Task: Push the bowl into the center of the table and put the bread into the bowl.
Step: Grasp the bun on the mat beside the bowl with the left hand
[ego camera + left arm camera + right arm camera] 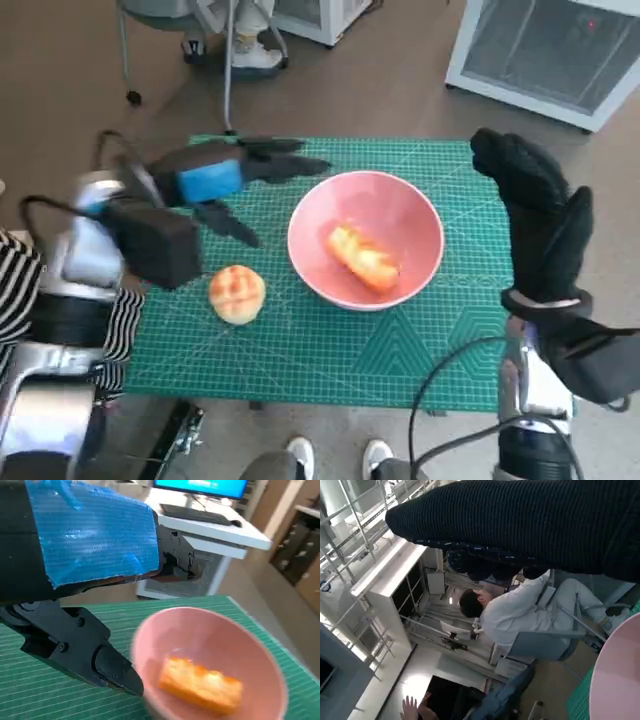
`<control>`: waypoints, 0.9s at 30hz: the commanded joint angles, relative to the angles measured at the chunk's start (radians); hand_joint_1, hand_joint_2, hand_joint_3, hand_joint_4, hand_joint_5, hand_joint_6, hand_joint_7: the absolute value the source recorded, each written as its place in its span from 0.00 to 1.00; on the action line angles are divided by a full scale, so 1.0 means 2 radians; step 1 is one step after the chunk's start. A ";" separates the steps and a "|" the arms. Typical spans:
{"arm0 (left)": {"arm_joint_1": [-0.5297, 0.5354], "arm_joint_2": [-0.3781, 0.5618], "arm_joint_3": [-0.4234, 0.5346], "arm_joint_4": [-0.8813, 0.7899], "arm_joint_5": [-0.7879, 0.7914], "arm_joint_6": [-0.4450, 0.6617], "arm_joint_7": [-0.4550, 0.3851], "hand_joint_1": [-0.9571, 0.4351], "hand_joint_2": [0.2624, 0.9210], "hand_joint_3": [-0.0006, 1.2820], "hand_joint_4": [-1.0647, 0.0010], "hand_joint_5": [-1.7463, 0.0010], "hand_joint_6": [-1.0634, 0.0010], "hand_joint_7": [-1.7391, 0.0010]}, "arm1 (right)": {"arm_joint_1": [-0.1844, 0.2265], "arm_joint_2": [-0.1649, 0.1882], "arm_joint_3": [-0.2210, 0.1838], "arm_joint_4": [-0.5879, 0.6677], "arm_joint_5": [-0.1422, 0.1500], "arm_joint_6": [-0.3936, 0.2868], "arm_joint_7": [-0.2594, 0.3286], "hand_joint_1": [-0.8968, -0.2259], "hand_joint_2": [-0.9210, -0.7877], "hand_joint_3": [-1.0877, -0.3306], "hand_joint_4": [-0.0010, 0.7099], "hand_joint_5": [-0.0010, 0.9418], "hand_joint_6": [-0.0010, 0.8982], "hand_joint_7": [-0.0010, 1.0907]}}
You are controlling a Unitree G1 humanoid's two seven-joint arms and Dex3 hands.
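Bowl (366, 240): mid-counter, long bread (364, 259) inside. Round bun (237, 293): on the green mat (330, 350) toward its left edge. My left hand (235, 175): empty, fingers spread; right hand (540, 215): empty, open. Next, I judge: grasp bun.

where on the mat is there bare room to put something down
Bare mat lies along the near edge, in front of the pink bowl and the round bun. Crowded at the far left, where the left hand hovers beside the bowl.
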State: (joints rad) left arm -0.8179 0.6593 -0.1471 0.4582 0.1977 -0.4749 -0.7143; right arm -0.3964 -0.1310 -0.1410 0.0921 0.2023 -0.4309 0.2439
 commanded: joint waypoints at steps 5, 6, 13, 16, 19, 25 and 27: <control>0.058 0.051 0.019 -0.058 0.006 0.016 -0.005 0.47 0.74 0.00 0.85 1.00 0.70 0.99 | 0.008 0.004 0.001 0.010 0.012 0.003 0.007 0.27 0.00 0.53 0.28 0.00 0.15 0.35; 0.064 0.055 0.020 -0.062 0.007 0.018 -0.005 0.48 0.73 0.00 0.85 1.00 0.70 0.99 | 0.008 0.004 0.001 0.011 0.012 0.002 0.007 0.28 0.00 0.53 0.28 0.00 0.15 0.35; 0.103 0.073 0.018 -0.069 0.007 0.019 -0.010 0.51 0.70 0.00 0.84 1.00 0.69 0.99 | 0.006 0.003 0.001 0.018 0.017 0.000 0.009 0.29 0.00 0.53 0.28 0.00 0.15 0.35; 0.112 0.075 0.014 -0.065 0.005 0.020 -0.016 0.51 0.70 0.00 0.84 1.00 0.68 0.99 | 0.005 0.001 0.001 0.019 0.019 0.001 0.010 0.29 0.00 0.53 0.28 0.00 0.15 0.35; 0.120 0.071 0.008 -0.058 0.004 0.022 -0.023 0.51 0.71 0.00 0.84 1.00 0.68 0.99 | 0.004 0.001 0.000 0.021 0.019 0.000 0.010 0.29 0.00 0.53 0.28 0.00 0.15 0.35; 0.126 0.061 -0.005 -0.040 0.009 0.024 -0.028 0.53 0.71 0.00 0.84 1.00 0.69 0.99 | 0.003 0.001 0.001 0.023 0.019 -0.002 0.010 0.29 0.00 0.53 0.28 0.00 0.15 0.35; 0.126 0.057 -0.010 -0.031 0.011 0.026 -0.028 0.54 0.72 0.00 0.84 1.00 0.69 1.00 | 0.003 0.001 0.001 0.023 0.018 -0.003 0.010 0.29 0.00 0.53 0.28 0.00 0.15 0.35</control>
State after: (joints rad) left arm -0.5757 0.7859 -0.1464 0.3735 0.2046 -0.4324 -0.7598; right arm -0.3983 -0.1306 -0.1400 0.1206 0.2330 -0.4405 0.2558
